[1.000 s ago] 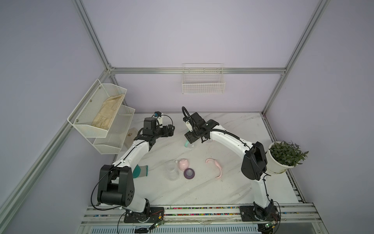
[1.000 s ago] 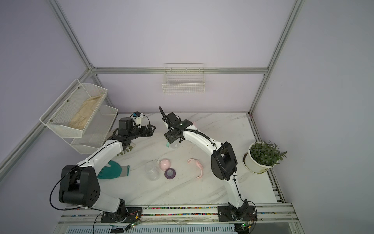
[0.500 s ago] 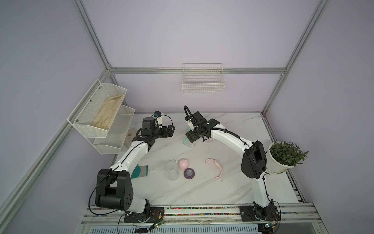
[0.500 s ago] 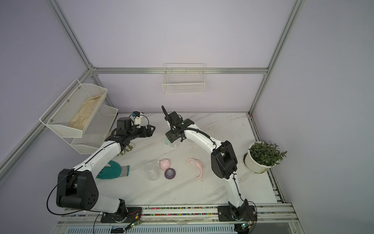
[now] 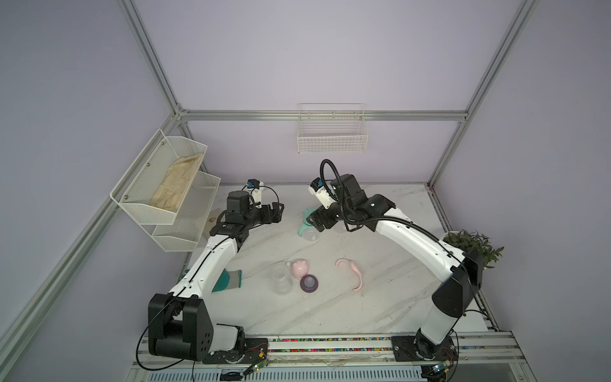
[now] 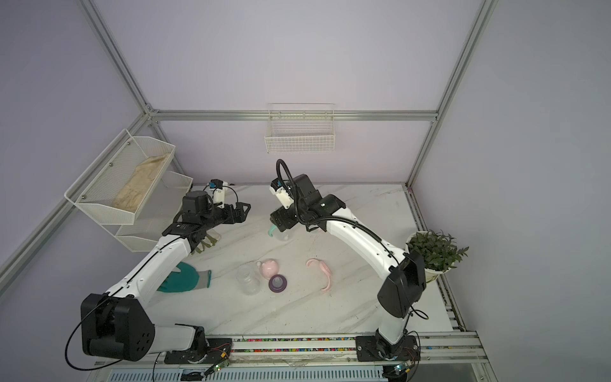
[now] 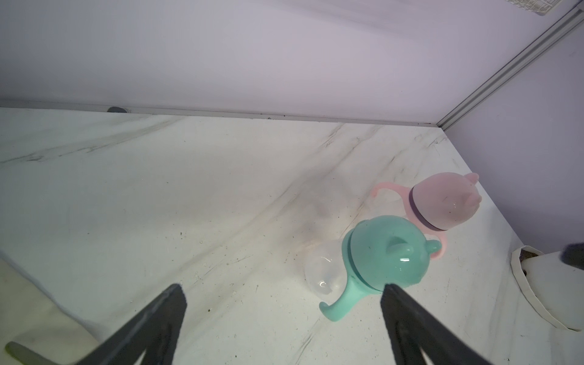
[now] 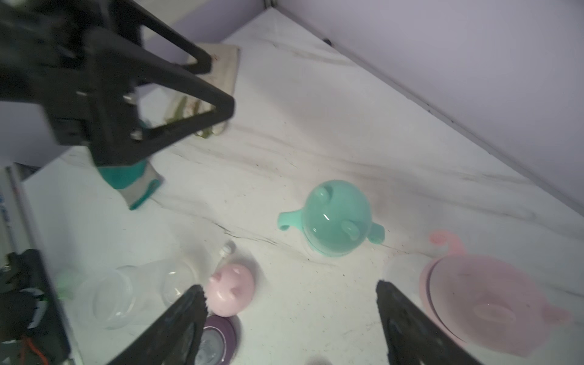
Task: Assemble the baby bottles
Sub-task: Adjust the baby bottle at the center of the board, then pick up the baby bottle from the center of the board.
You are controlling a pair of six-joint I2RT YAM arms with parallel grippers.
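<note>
1. Rear of the marble table [image 5: 380, 297] — a mint-capped baby bottle [image 7: 388, 249] stands upright, cap on, handles out. A pink-capped baby bottle [image 7: 442, 202] stands just beside it, nearer the back wall.
2. We see the left gripper [image 7: 282, 286] w/ jaws spread wide and nothing between them. It hangs above the table, short of the mint bottle.
3. The right gripper [image 8: 289, 286] is likewise spread and empty, poised above the table near both capped bottles. We see it touching neither.
4. Front-centre lie the unassembled parts: a clear bottle body [image 5: 281, 279], a pink dome cap [image 5: 299, 268] and a purple nipple collar [image 5: 309, 283], close together. A pink handle ring [image 5: 350, 274] lies apart, toward the right arm's side.
5. Also in shot — a green glove [image 6: 188, 281], partly under the left arm, and a potted plant [image 5: 472, 244] at the table's right edge.
</note>
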